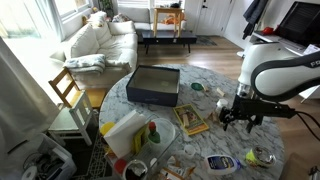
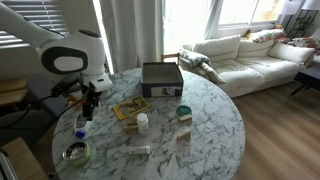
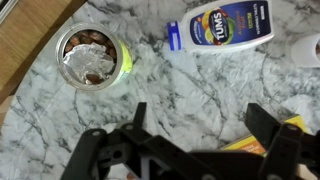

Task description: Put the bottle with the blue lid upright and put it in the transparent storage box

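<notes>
The bottle with the blue lid (image 3: 225, 25) lies on its side on the marble table, blue cap (image 3: 173, 37) pointing left in the wrist view. It also shows in both exterior views, as the bottle (image 1: 222, 163) near the table's edge and the bottle (image 2: 81, 127) under the arm. My gripper (image 3: 200, 125) hangs open above bare marble just short of it, with nothing between its fingers (image 3: 138, 115). In the exterior views the gripper (image 1: 240, 118) (image 2: 88, 108) hovers over the table. The transparent storage box (image 1: 122, 130) sits at the table's opposite edge.
An opened tin can (image 3: 92, 58) stands beside the bottle. A yellow book (image 3: 262, 140) lies under the gripper's right finger. A dark box (image 1: 155, 85) sits at the table's far side. A small green bottle (image 1: 153, 132) stands in the transparent storage box and a white bottle (image 2: 143, 122) stands mid-table.
</notes>
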